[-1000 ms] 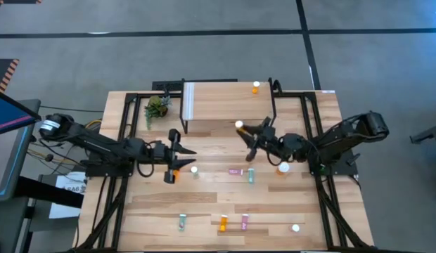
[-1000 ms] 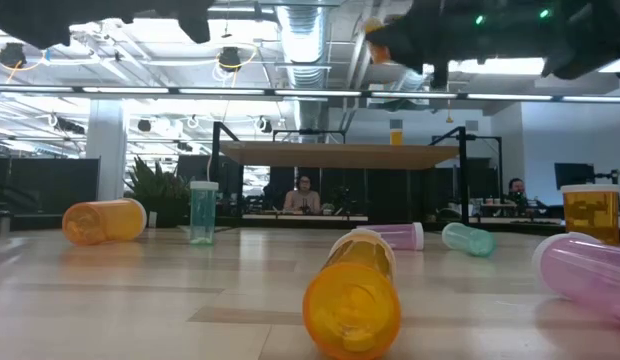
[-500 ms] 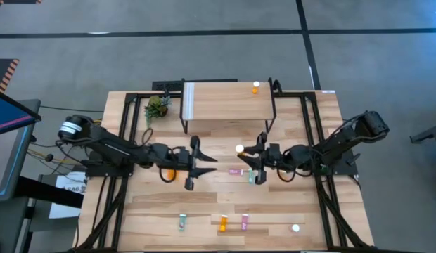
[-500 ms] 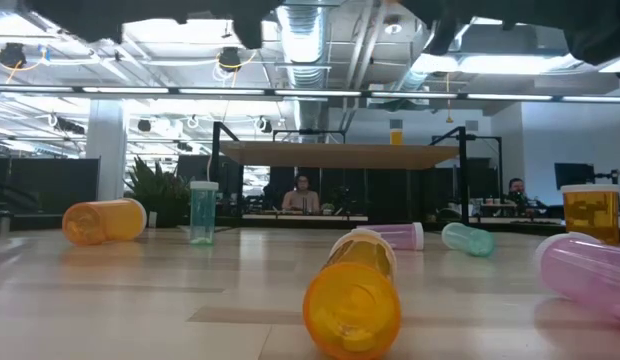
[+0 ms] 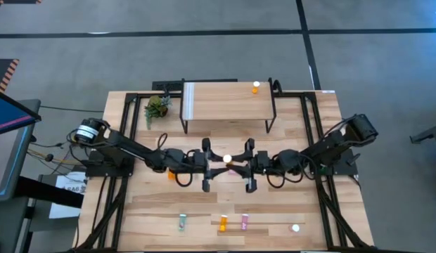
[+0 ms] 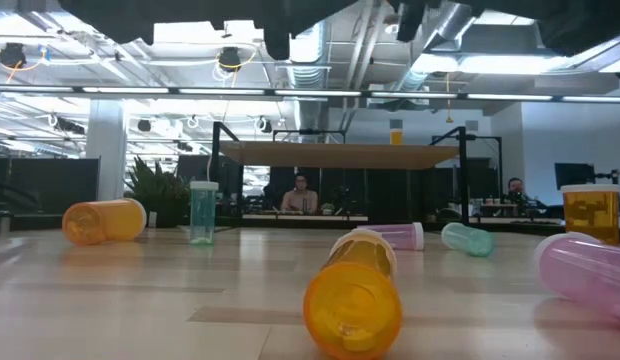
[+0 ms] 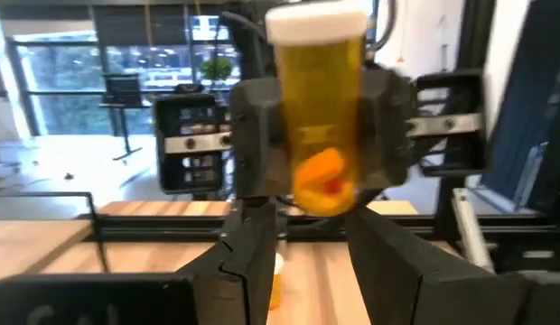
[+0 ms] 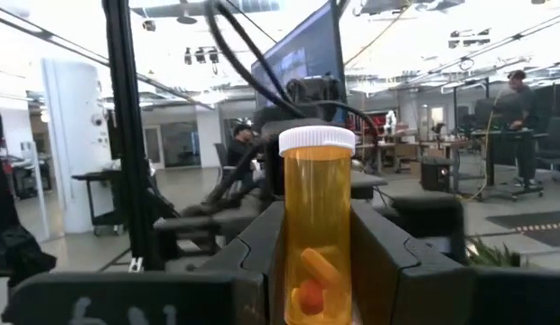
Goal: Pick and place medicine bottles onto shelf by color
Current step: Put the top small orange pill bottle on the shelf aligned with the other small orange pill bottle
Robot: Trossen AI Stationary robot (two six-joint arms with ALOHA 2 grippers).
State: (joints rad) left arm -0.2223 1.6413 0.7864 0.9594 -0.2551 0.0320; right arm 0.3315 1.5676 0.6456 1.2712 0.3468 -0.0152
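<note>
Over the table (image 5: pixel 309 211), the orange bottle (image 8: pixel 316 208) is pinched by the right gripper (image 8: pixel 316 236); it could be dropped if freed before the half-open, empty left gripper (image 7: pixel 312 236) is closed.

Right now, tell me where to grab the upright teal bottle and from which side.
Take the teal bottle by its body just below the white cap, coming straight down from above with a finger on either side. It stands upright and apart from the lying orange bottle, so its round sides look free all around.
</note>
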